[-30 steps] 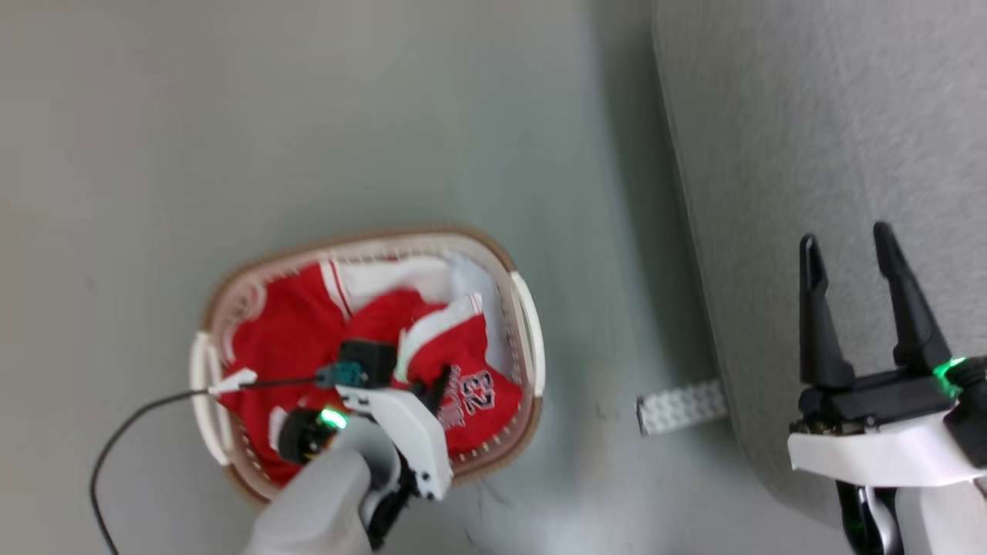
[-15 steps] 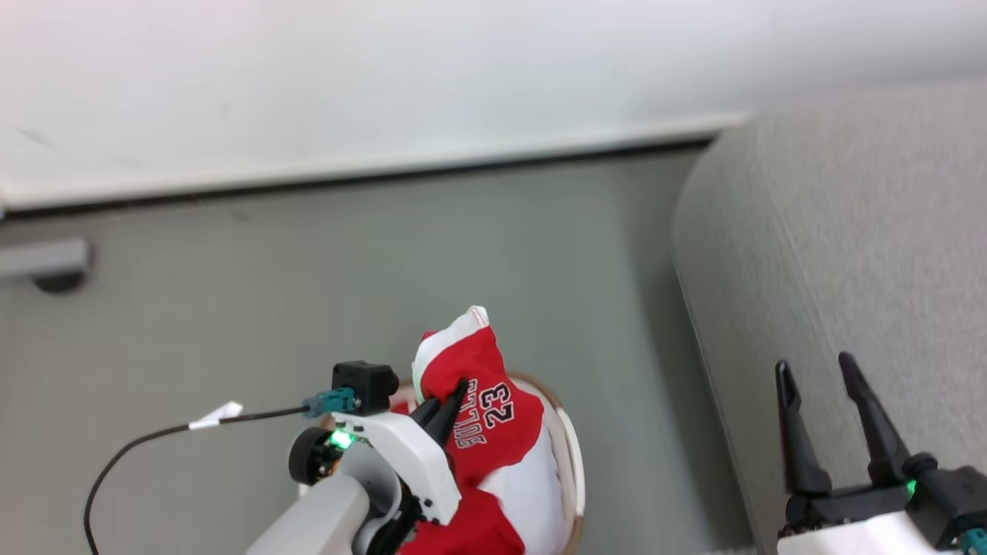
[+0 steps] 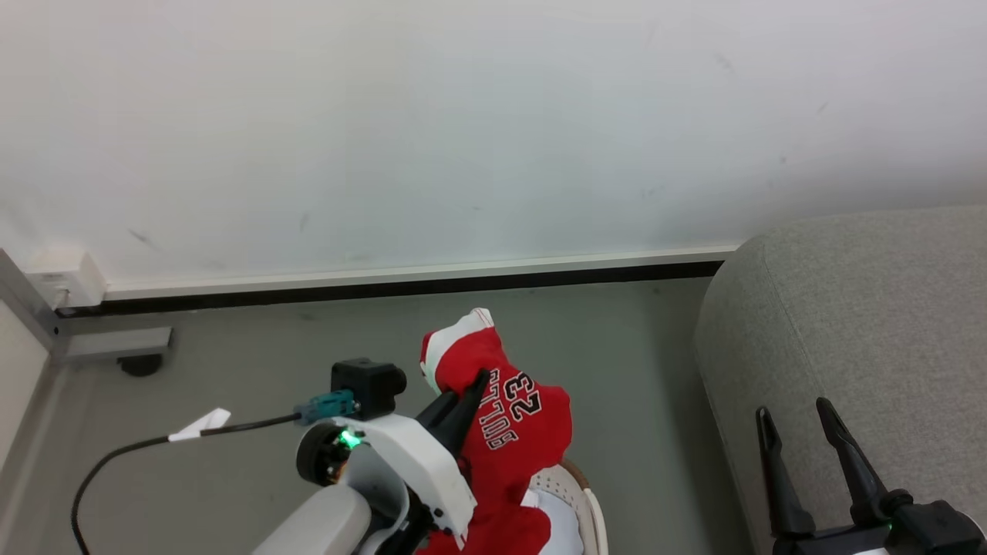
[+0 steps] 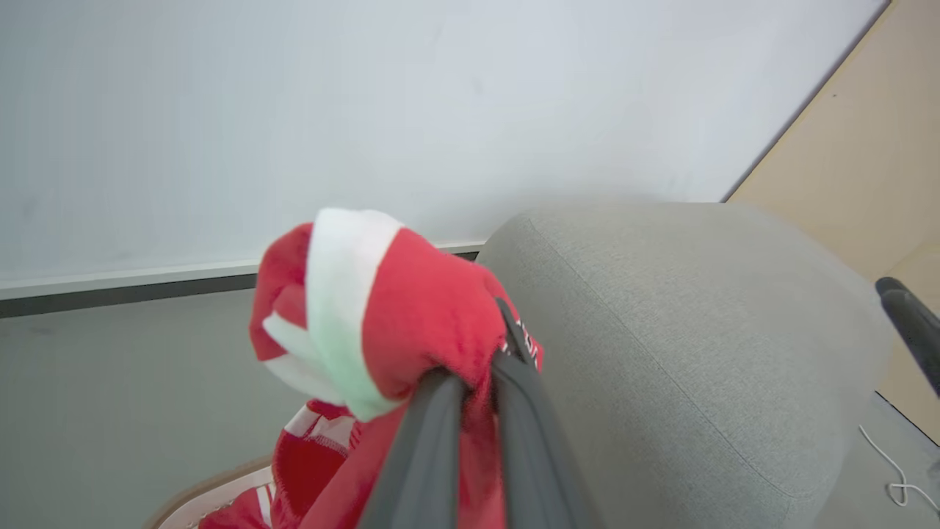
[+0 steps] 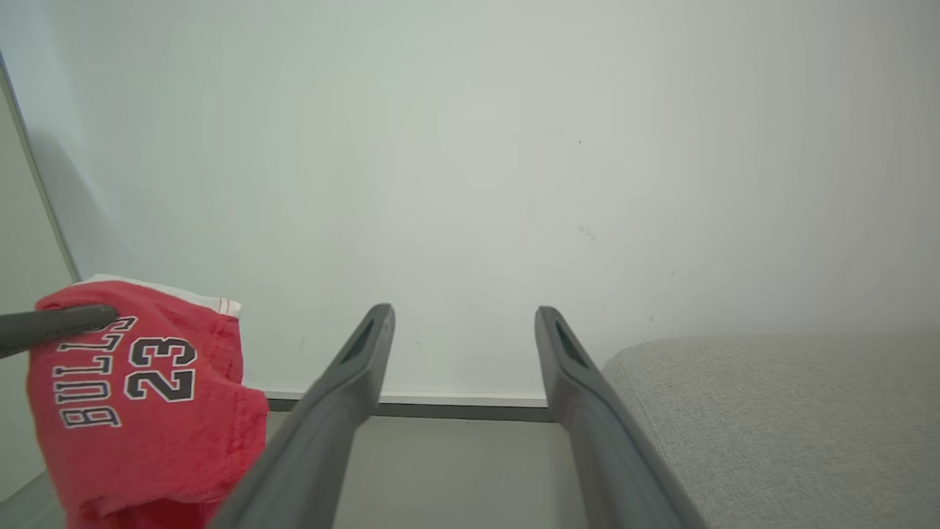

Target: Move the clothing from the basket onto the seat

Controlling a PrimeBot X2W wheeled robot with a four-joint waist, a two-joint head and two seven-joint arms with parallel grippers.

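My left gripper (image 3: 472, 385) is shut on the clothing (image 3: 509, 432), a red garment with white bands and block letters, held up above the basket (image 3: 590, 509). In the left wrist view the red fabric (image 4: 367, 316) bunches over my two fingers, and more red cloth hangs down toward the basket's brown rim (image 4: 198, 488). The same garment (image 5: 139, 397) shows at the left of the right wrist view. The grey seat (image 3: 848, 324) rises at the right. My right gripper (image 3: 794, 420) stands open in front of the seat, holding nothing.
A white wall with a dark skirting strip (image 3: 401, 287) runs behind. Grey floor (image 3: 231, 362) lies to the left, crossed by a black cable (image 3: 154, 443) from my left wrist. A metal frame foot (image 3: 116, 347) stands by the wall at far left.
The head camera has tilted up from the floor to the wall. My left gripper has lifted the red garment out of the basket and higher. The right gripper stays open.
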